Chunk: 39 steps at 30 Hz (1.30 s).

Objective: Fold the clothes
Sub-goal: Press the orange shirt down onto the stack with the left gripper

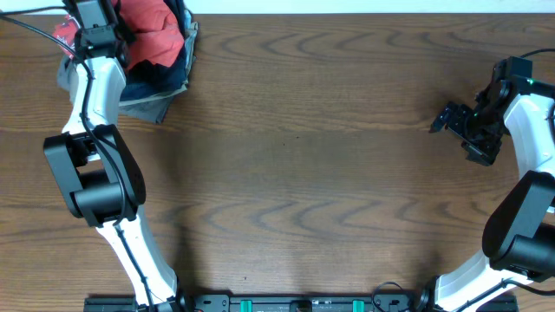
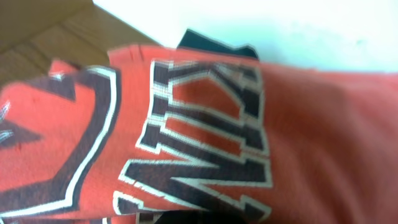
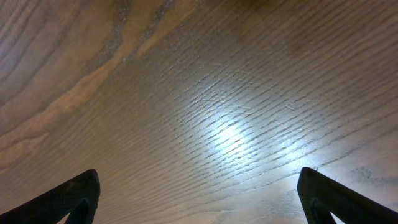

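Note:
The salmon-red T-shirt (image 1: 154,33) lies crumpled on a stack of folded garments at the table's far left corner. It fills the left wrist view (image 2: 205,137), where its navy, white-outlined block lettering shows close up. My left gripper (image 1: 97,35) sits right at the shirt's left side. Its fingers are shut. My right gripper (image 1: 451,120) is open and empty over bare wood at the right, and its two dark fingertips stand wide apart in the right wrist view (image 3: 199,199).
The stack of folded navy and grey garments (image 1: 156,87) lies under the shirt, by the table's far edge. A dark garment corner (image 2: 205,43) shows behind the shirt. The wooden table (image 1: 303,156) spreads between the arms.

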Motion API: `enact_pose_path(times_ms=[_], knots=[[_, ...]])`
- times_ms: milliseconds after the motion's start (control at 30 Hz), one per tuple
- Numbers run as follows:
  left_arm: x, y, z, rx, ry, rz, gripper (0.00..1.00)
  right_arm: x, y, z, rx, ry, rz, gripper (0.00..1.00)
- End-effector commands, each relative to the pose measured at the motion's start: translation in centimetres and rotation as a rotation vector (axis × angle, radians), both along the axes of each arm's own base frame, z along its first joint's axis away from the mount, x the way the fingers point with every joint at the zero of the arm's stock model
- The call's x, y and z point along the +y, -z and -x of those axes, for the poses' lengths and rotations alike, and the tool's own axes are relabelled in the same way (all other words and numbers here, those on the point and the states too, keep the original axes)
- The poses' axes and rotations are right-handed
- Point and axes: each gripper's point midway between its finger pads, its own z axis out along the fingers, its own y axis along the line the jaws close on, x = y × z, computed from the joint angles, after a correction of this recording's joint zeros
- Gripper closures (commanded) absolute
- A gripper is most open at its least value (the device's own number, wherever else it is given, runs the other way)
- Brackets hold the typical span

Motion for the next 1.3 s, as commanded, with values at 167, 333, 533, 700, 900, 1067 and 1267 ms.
enact_pose_path(times_ms=[167, 333, 533, 700, 900, 1067, 1267], knots=[[0.7, 0.6, -1.3, -0.054, -0.010, -0.018, 0.94, -0.1, -0.7, -0.4, -0.022, -0.016, 0.011, 0.01], [1.2, 2.8, -2.4, -0.071, -0.014, -0.022, 0.94, -0.1, -0.7, -0.4, -0.022, -0.016, 0.011, 0.01], [3.2, 3.7, -2.6, -0.101, -0.047, -0.036, 0.92, -0.1, -0.7, -0.4, -0.022, -0.016, 0.011, 0.01], [4.2, 1.9, -1.7, -0.089, -0.054, -0.057, 0.90, -0.1, -0.7, -0.4, -0.022, -0.016, 0.011, 0.01], [2.6, -6.2, -1.2, -0.205, -0.028, -0.084, 0.88, -0.1, -0.7, -0.4, -0.022, -0.016, 0.011, 0.01], [-0.1, -9.5, -1.6, -0.270, 0.021, -0.085, 0.83, -0.1, -0.7, -0.4, -0.022, -0.016, 0.011, 0.01], [-1.6, -7.9, -2.7, -0.267, 0.047, -0.081, 0.76, -0.1, -0.7, -0.4, -0.022, -0.016, 0.011, 0.01]])
